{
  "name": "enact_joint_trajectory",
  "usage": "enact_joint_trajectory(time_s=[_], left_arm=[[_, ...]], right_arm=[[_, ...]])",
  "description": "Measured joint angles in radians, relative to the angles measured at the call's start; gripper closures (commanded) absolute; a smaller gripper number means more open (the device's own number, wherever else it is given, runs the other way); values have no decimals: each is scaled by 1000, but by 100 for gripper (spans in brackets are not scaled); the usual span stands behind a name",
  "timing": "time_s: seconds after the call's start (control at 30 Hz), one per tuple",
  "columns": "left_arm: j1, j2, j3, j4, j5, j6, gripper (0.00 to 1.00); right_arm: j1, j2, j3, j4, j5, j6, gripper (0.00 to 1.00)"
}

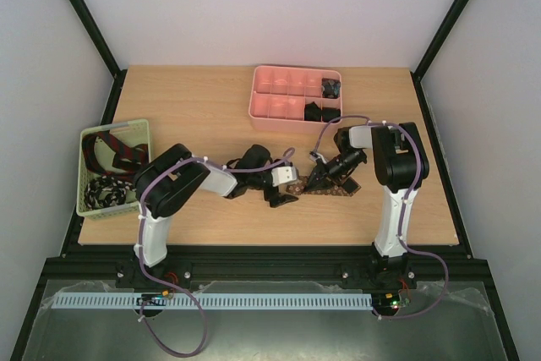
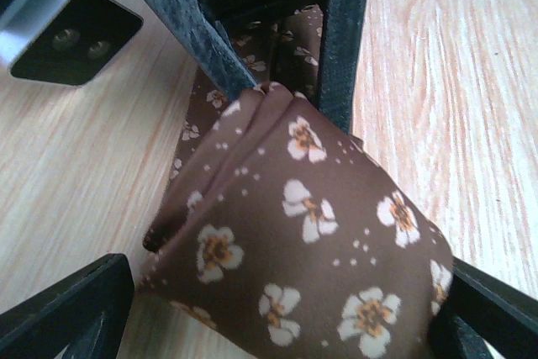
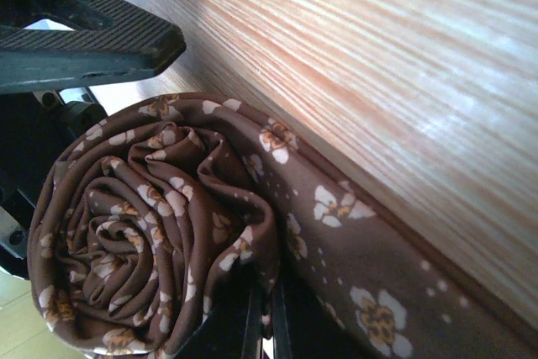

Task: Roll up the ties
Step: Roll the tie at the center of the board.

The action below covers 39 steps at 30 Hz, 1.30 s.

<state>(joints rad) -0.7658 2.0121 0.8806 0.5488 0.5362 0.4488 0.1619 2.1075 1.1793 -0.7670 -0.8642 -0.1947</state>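
Pale walls and a black frame closed in a wooden bench (image 1: 211,116). A pink tray (image 1: 262,112) sat at the far middle with a few dark coils (image 1: 325,99) in its right-hand compartments. A green basket (image 1: 84,137) at the left edge held loose ties (image 1: 114,151).

The brown tie (image 2: 311,233) lay on the bench at the near middle, between the two arms. It was partly wound into a coil (image 3: 143,233), with a flat tail running out along the wood. The left end effector (image 2: 282,317) stood spread wide, one finger on each side of the fabric, gripping nothing. The right end effector (image 3: 265,321) was pressed together and seemed to nip the fabric at the coil's edge.

Rolling looked about midway, with the left side let go for a fresh hold. The next move likely called for the left fingers to close on the coil again, so the right could feed in more tail without the turns slackening.

The near bench edge was close. Open wood lay toward the tray and on the right.
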Motion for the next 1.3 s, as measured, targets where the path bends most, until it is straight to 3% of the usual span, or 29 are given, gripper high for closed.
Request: enact_joint_trajectory(time_s=[0.43,0.53,0.6,0.67,0.77,0.97,1.3], left_arm=[[-40,-4,118,-225,11,253,16],[-51,-4,139,-256,-10,270,30],[-53,-2,159,-284,-27,284,47],[-52,1,174,-306,-41,293,57],[-47,8,193,-335,-43,301,67],[-6,32,225,-377,57,257,70],[32,59,228,-386,188,219,70]], right_arm=[[0,2,6,-10,4,-7,99],[0,3,7,-13,5,-9,99],[0,3,7,-14,6,-11,99],[0,4,9,-17,7,-13,98],[0,4,14,-26,13,-16,87],[-6,-8,26,-76,8,-33,74],[-13,-94,61,-75,22,-18,73]])
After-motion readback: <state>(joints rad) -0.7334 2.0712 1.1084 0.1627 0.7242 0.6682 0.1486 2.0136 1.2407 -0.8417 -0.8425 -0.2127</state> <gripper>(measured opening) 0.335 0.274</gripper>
